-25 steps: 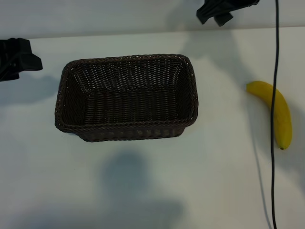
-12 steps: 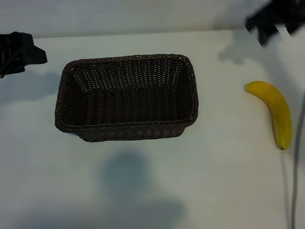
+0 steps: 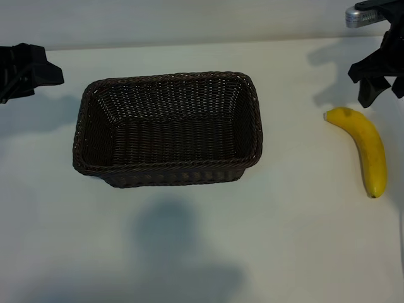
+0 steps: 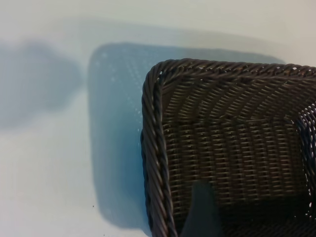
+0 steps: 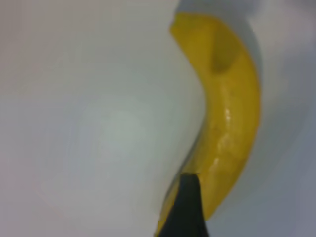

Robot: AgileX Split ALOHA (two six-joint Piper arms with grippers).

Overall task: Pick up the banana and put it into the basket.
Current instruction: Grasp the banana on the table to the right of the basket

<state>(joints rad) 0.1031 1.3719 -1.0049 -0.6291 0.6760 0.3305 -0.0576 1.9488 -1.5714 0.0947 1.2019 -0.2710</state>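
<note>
The curved yellow banana (image 3: 367,149) lies on the white table (image 3: 290,240), well right of the dark woven wicker basket (image 3: 167,128), nothing between them, with the right gripper (image 3: 377,74) open-jawed just beyond its blunt end and the left gripper (image 3: 28,69), also open, left of the basket.

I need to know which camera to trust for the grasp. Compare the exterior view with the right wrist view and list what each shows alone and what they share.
Only the exterior view shows the wicker basket, empty, the left gripper parked off its left end, and the open right gripper just beyond the banana's upper end, clear of it.

Only the right wrist view shows one dark fingertip of that gripper close against the fruit's outline.

Both show the banana lying loose on the white table.
</note>
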